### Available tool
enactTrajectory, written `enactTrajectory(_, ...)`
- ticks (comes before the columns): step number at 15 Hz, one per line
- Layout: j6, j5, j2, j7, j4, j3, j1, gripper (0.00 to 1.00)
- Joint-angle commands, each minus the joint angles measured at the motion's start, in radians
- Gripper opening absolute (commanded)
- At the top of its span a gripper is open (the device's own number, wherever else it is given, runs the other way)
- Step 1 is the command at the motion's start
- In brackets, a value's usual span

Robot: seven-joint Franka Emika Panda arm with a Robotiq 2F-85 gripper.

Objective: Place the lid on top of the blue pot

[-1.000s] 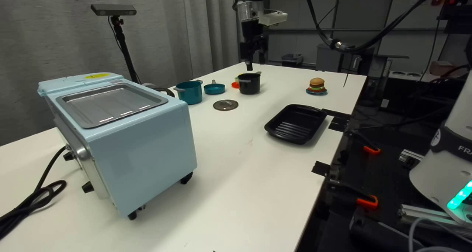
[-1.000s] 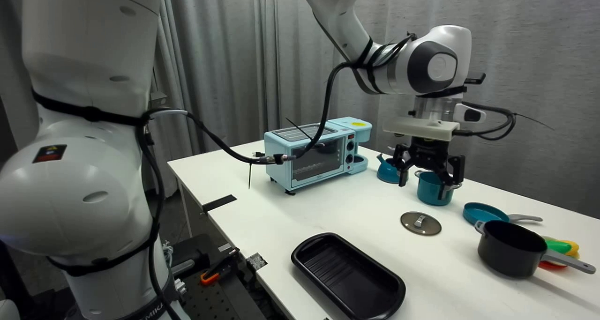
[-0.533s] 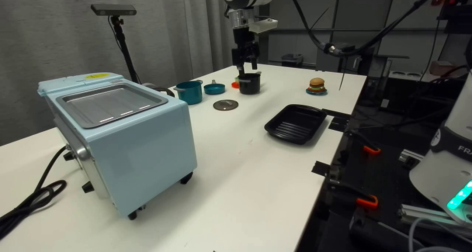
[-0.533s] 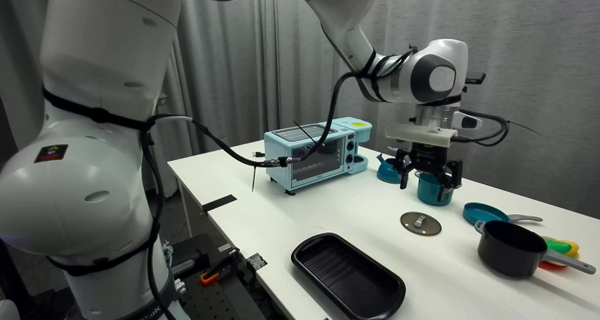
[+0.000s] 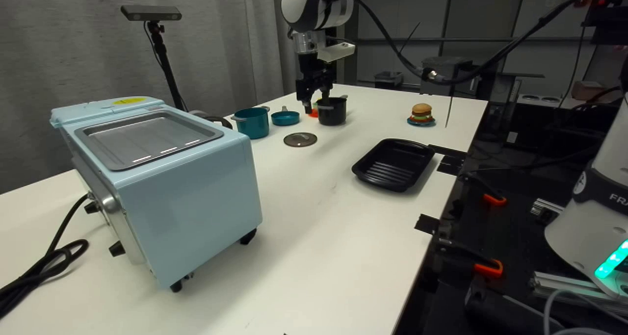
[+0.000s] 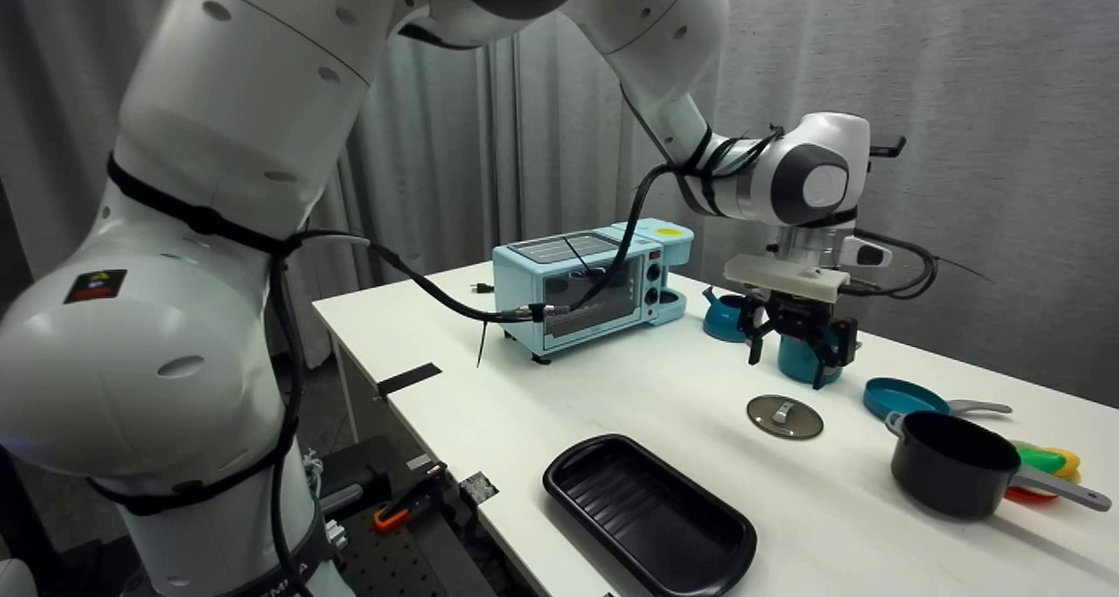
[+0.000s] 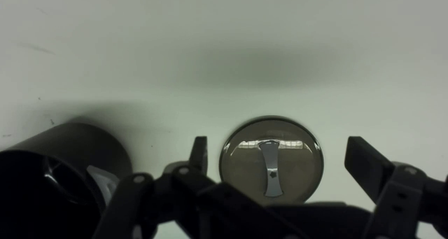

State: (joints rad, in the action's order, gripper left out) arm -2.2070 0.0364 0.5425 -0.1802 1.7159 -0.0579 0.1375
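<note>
The lid, a small dark grey round disc with a light grey strap handle, lies flat on the white table in both exterior views [image 5: 300,139] [image 6: 785,420]. In the wrist view the lid [image 7: 297,172] shows between the open fingers [image 7: 200,151], its lower edge hidden by the gripper. The handle runs across the line between the fingers. The blue pot stands open in both exterior views [image 5: 253,124] [image 6: 794,359], partly behind the gripper in one; it is out of the wrist view. My gripper [image 5: 316,103] [image 6: 787,366] [image 7: 276,155] is open, empty, and above the table.
A black pot [image 5: 332,113] [image 6: 944,470] [image 7: 84,141] stands beside the lid. A blue pan [image 6: 905,398], blue kettle [image 6: 722,319] and black tray [image 6: 664,510] also stand there. A light blue toaster oven [image 6: 568,295] and toy burger [image 5: 421,113] stand farther off.
My gripper has moved down toward the table, and leftward in an exterior view. It has stayed open. The lid and the pots have not moved.
</note>
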Motion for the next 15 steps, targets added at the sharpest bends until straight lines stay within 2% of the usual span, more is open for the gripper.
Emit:
enactTrajectory(1, -0.023, -0.015, 0.086, -0.002, -0.106, 0.014, 0.005, 1.00)
enactTrajectory(6, -0.061, -0.009, 0.150, 0.004, -0.169, 0.018, 0.002, 1.00)
enactTrajectory(15, -0.147, -0.009, 0.237, 0.029, -0.181, 0.028, -0.010, 1.00)
